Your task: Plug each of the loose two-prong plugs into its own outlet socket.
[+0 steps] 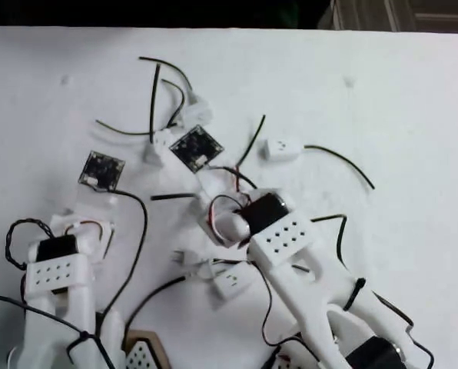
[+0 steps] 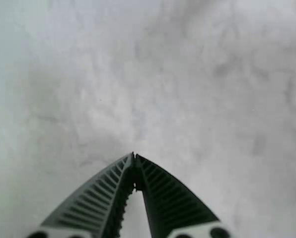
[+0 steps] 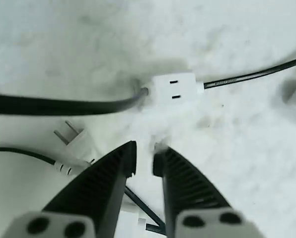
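White plastic forms the loose plug [image 3: 74, 141], which lies flat on the table [image 3: 247, 163] with both prongs bare and in no socket. Near it but not touching sits a white socket [image 3: 174, 89]. Its two slots face up, a black cord [image 3: 247, 77] runs out of one end, and a thicker dark cable meets the other end. The right gripper [image 3: 144, 152] hangs over the bare patch between plug and socket, its fingers a narrow gap apart and holding nothing.

In the high view the plug [image 1: 184, 260] and socket [image 1: 233, 280] lie just beside each other, close under the right arm [image 1: 290, 242], which reaches from the near edge towards the middle of the table. A second socket [image 1: 281, 147] rests farther back, well apart, with its own black cord curling away. Small white pieces [image 1: 197, 104] with black cords lie towards the far side; they may be further plugs, but they are too small to tell. Two dark square boards [image 1: 102, 169] show, one just beyond the left arm [image 1: 56, 273] and one nearer the middle.

The left gripper [image 2: 134, 159] has its fingers pressed together, empty, above bare table
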